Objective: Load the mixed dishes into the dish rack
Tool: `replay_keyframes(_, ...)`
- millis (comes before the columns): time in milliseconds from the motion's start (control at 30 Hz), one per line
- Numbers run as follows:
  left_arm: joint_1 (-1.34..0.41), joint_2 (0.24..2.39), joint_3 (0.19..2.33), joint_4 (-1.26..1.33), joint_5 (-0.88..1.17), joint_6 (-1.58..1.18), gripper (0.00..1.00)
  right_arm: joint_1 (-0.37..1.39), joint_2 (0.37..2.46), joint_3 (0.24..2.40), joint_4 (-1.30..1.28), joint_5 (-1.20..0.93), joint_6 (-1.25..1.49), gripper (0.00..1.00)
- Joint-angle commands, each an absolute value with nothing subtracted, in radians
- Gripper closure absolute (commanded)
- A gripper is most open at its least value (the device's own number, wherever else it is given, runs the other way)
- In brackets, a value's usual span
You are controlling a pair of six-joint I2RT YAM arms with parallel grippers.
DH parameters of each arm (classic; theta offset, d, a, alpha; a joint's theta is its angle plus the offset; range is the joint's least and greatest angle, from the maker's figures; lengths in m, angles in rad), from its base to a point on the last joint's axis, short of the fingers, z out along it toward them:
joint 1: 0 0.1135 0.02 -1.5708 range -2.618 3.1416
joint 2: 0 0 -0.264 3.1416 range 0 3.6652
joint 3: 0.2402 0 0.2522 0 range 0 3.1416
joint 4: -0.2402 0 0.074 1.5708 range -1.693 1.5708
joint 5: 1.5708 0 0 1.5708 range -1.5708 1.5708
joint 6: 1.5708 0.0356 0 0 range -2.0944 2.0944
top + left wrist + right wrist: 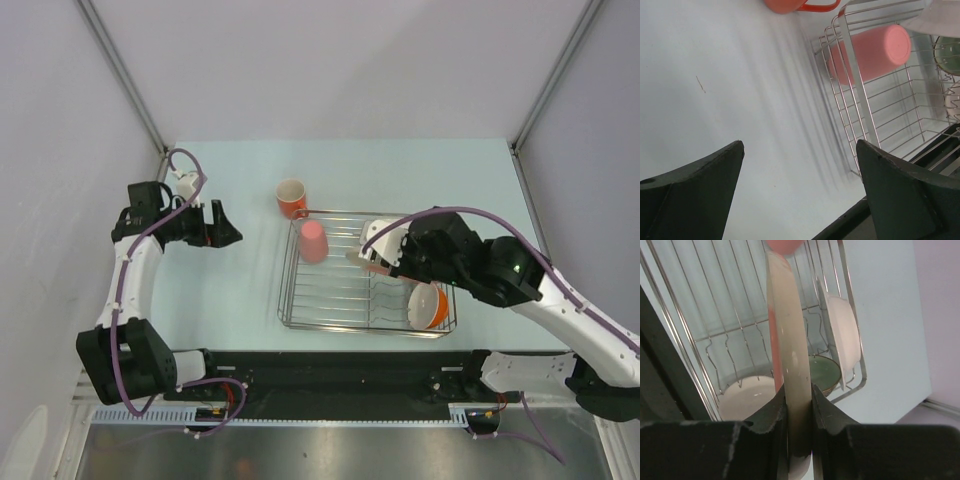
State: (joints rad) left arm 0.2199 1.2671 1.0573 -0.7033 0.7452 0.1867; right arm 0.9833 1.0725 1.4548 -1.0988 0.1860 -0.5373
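**Table** (230, 300) – pale, carries every item below.

**Dish rack** (330, 325) – chrome wire basket, mid-table, between the two arms. We count four dishes inside it.

**Right claw** (799, 410) – narrowed to a slim gap and clamped on the rim of the cream-pink plate (787, 340). The plate is held on edge over the rack's middle, lined up with the upright dividers. We cannot tell whether its lower edge touches the wires yet.

**Left claw** (230, 237) – spread fully wide and holding nothing. It hangs over bare table to the left of the rack, well apart from any dish.

**White plate** (842, 335) – stands on edge against the rack's far long side. Loaded.

**Orange white-lined bowl** (430, 305) – in the rack's near right corner, tipped on its side. Loaded.

**Pale green bowl** (822, 374) – inside the rack, just beside the white plate. Loaded.

**Orange mug** (291, 198) – upright on the table, just beside the rack's far left corner, outside the wires. Not loaded.

**Pink cup** (313, 241) – lies inside the rack near its far left corner. Loaded.

**Tally** – we judge the task well past halfway: four dishes are in, one is in hand and needs seating and release, and the mug is left.
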Motion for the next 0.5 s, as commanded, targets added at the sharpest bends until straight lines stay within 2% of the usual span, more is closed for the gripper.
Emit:
replay_keyframes(0, 0.219, 1.261, 1.068, -0.689, 0.741, 0.166, 0.00, 1.040, 1.091, 1.473, -1.015, 0.365, -0.620, 1.00)
replay_keyframes(467, 0.221, 1.270, 1.062, -0.690, 0.744, 0.201, 0.00, 1.103, 1.172, 1.422, -1.009, 0.431, -0.686, 1.00)
